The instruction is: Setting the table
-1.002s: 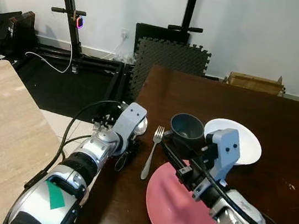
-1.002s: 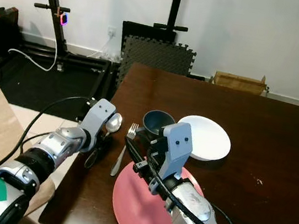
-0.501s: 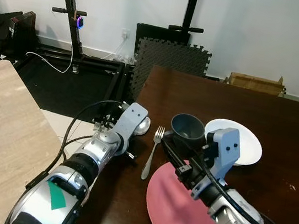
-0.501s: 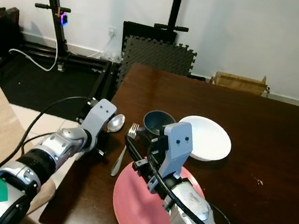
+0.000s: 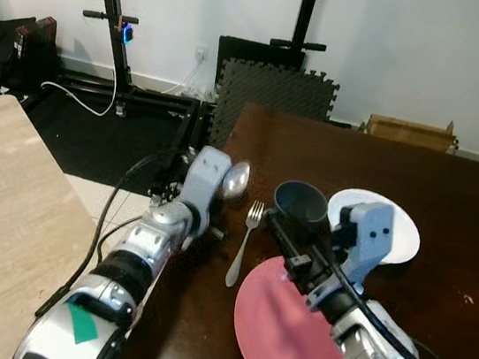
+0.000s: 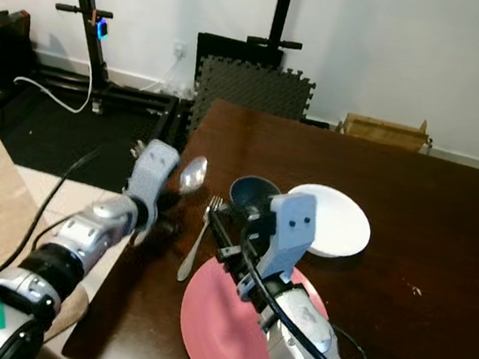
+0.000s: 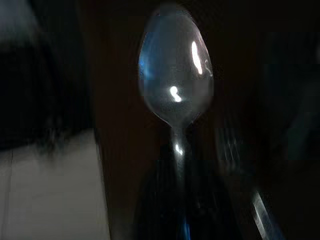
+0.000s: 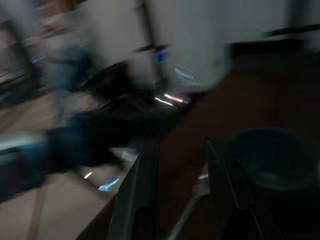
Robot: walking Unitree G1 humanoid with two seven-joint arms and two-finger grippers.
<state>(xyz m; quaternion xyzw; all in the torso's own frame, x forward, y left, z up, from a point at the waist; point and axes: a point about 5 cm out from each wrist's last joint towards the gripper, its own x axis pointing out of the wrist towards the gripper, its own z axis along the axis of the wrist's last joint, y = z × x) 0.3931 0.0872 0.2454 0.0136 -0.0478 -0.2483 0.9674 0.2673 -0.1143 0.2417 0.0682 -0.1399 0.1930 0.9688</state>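
A silver spoon is lifted off the dark brown table, bowl end up, near the table's left edge. My left gripper is shut on its handle; the spoon's bowl shows large just ahead of the fingers. A fork lies on the table beside a dark blue cup. My right gripper is open, hovering over the far edge of the pink plate, just in front of the cup. A white plate lies behind the cup to the right.
A light wooden surface stands at the left, with a gap of floor between it and the table. Foam mats, black stands, cables and a cardboard box line the far wall.
My left gripper has lifted the spoon from the table edge and tipped its bowl upward. The right arm has barely moved.
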